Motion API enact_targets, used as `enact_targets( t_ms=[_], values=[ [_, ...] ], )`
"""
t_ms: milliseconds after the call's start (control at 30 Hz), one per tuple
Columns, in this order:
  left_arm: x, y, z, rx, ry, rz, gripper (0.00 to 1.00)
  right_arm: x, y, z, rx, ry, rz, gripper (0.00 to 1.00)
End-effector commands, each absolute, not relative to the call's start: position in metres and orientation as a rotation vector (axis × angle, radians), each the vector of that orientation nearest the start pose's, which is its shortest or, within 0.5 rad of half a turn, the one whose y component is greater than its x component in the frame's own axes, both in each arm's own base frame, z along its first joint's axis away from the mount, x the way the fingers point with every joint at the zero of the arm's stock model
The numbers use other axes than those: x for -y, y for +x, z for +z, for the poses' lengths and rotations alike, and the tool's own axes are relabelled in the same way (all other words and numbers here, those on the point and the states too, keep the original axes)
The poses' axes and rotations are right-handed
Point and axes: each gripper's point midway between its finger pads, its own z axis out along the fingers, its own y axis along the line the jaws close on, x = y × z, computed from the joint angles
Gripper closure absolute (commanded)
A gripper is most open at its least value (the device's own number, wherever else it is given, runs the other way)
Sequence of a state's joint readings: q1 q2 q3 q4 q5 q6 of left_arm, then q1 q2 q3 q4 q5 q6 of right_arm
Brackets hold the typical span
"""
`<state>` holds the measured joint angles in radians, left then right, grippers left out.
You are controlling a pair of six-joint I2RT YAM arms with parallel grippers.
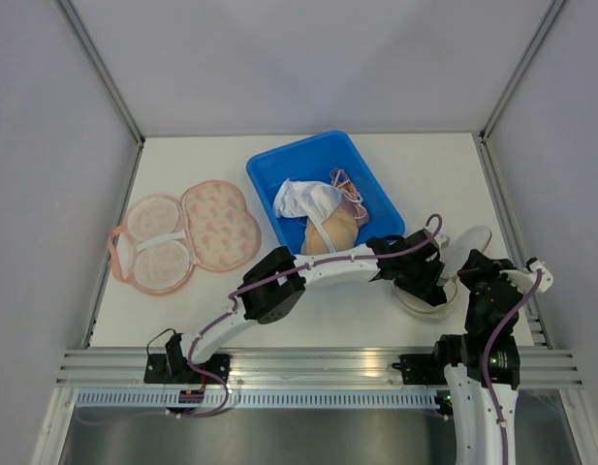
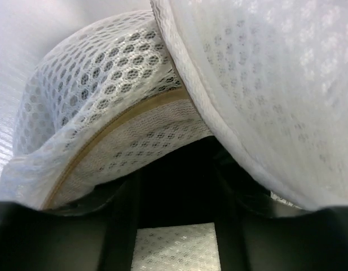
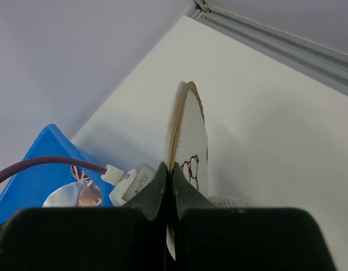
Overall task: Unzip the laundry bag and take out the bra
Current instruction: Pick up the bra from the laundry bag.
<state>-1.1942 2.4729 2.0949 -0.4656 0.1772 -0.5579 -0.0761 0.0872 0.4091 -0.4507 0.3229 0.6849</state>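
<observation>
The white mesh laundry bag (image 1: 473,238) lies at the right of the table, its round lid tipped up. My right gripper (image 1: 470,275) is shut on the lid's beige zipper edge (image 3: 176,121), which stands upright between its fingertips (image 3: 171,172). My left gripper (image 1: 422,287) reaches across from the left into the bag's mouth. In its wrist view, honeycomb mesh (image 2: 100,84) with a beige zipper band (image 2: 114,129) and a finer mesh wall (image 2: 264,84) arch over the jaws. The jaws stand apart around mesh (image 2: 175,245), gripping nothing. The bra in this bag shows black between and beyond the left jaws.
A blue bin (image 1: 269,167) behind the left arm holds white and tan bras (image 1: 313,201). A pink laundry bag (image 1: 187,237) lies opened flat at the left. Grey walls enclose the table, and a metal rail (image 1: 308,366) runs along its near edge.
</observation>
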Motion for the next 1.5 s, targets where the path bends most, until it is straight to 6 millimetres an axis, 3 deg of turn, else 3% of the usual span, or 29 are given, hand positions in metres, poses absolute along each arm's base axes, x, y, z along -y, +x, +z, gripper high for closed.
enact_targets(
  t_ms=[0, 133, 200, 233, 467, 600, 1033, 1267, 1467],
  values=[
    [0.583, 0.17, 0.0, -2.58, 0.866, -0.841, 0.52, 0.048, 0.21, 0.197, -1.453, 0.914, 0.209, 0.99],
    [0.584, 0.174, 0.009, -2.558, 0.841, -0.846, 0.78, 0.049, 0.21, 0.196, -1.449, 0.923, 0.208, 1.0],
    [0.585, 0.174, 0.015, -2.544, 0.838, -0.86, 0.96, 0.05, 0.209, 0.2, -1.435, 0.922, 0.209, 1.0],
    [0.587, 0.175, 0.019, -2.534, 0.834, -0.867, 0.98, 0.052, 0.208, 0.202, -1.426, 0.928, 0.202, 1.0],
    [0.595, 0.179, 0.079, -2.43, 0.812, -0.972, 0.98, 0.061, 0.203, 0.209, -1.413, 0.967, 0.152, 1.0],
    [0.592, 0.183, 0.128, -2.357, 0.77, -1.006, 0.98, 0.066, 0.199, 0.206, -1.443, 0.992, 0.1, 0.99],
    [0.591, 0.193, 0.198, -2.241, 0.691, -1.094, 0.98, 0.068, 0.199, 0.201, -1.435, 1.023, 0.099, 0.99],
    [0.576, 0.215, 0.233, -2.192, 0.613, -1.084, 0.98, 0.07, 0.199, 0.198, -1.441, 1.04, 0.085, 1.0],
    [0.569, 0.21, 0.262, -2.139, 0.637, -1.128, 0.98, 0.071, 0.201, 0.201, -1.431, 1.042, 0.085, 0.99]
  ],
)
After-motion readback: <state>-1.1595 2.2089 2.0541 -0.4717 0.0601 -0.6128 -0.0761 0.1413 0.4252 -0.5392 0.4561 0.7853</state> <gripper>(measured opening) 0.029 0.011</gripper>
